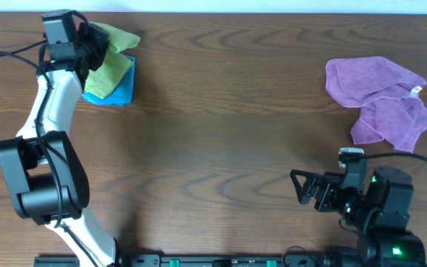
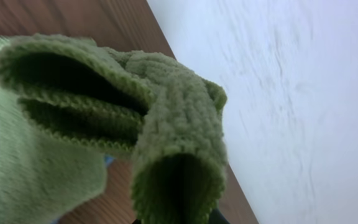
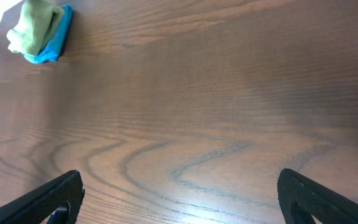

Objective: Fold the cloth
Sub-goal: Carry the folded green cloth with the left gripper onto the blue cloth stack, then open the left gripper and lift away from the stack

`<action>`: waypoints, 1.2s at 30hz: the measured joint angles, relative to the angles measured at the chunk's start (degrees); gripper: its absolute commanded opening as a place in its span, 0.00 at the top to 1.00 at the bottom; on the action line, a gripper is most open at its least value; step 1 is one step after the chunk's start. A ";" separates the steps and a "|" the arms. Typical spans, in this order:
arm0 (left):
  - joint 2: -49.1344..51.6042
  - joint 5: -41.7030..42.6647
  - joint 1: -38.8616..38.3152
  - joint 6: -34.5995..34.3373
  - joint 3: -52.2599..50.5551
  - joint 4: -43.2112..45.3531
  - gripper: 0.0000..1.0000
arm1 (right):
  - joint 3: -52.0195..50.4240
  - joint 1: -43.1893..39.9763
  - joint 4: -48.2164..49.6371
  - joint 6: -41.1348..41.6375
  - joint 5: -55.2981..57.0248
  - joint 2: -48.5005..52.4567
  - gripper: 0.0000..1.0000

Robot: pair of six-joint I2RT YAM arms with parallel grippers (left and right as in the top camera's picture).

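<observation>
Left fingers (image 1: pixel 97 46) apparently pinch bunched cloth (image 1: pixel 108 73).

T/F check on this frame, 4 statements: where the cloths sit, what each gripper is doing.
1. The left gripper is shut on the lime-green cloth. True.
2. The right gripper holds a cloth. False: it is open and empty.
3. The purple cloth lies crumpled. True.
4. The lime-green cloth rests on the purple cloth. False: it rests on the blue cloth; the purple cloth lies well apart from both.
</observation>
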 measured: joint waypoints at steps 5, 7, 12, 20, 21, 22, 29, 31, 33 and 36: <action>0.00 -0.55 0.55 1.01 0.00 -1.14 0.94 | 0.00 0.00 0.00 0.00 0.00 0.00 0.01; 0.00 -0.90 0.48 1.25 0.02 -2.64 0.94 | 0.00 0.00 0.00 0.00 0.00 0.00 0.01; 0.00 -2.64 0.48 2.49 0.02 -6.25 0.94 | 0.00 0.00 0.00 0.00 0.00 0.00 0.01; 0.00 -7.13 0.48 3.15 0.09 -14.10 0.94 | 0.00 0.00 -0.02 0.00 0.00 0.00 0.01; 0.00 -7.72 0.48 3.19 0.07 -15.21 0.94 | 0.00 0.00 0.00 0.00 0.00 0.00 0.01; 0.00 -8.44 0.48 3.21 0.13 -16.72 0.94 | 0.00 0.00 -0.02 0.00 0.00 0.00 0.01; 0.00 -12.74 0.48 3.89 0.13 -24.04 0.71 | 0.00 0.00 -0.02 0.00 0.00 0.00 0.01; 0.00 -13.55 0.48 4.15 0.13 -24.70 0.52 | 0.00 0.00 -0.02 0.00 0.00 0.00 0.01; 0.00 -14.03 0.48 4.59 0.13 -25.18 0.34 | 0.00 0.00 -0.02 0.00 0.00 0.00 0.01; 0.00 -14.38 0.48 4.72 0.13 -25.53 0.18 | 0.00 0.00 -0.02 0.00 0.00 0.00 0.01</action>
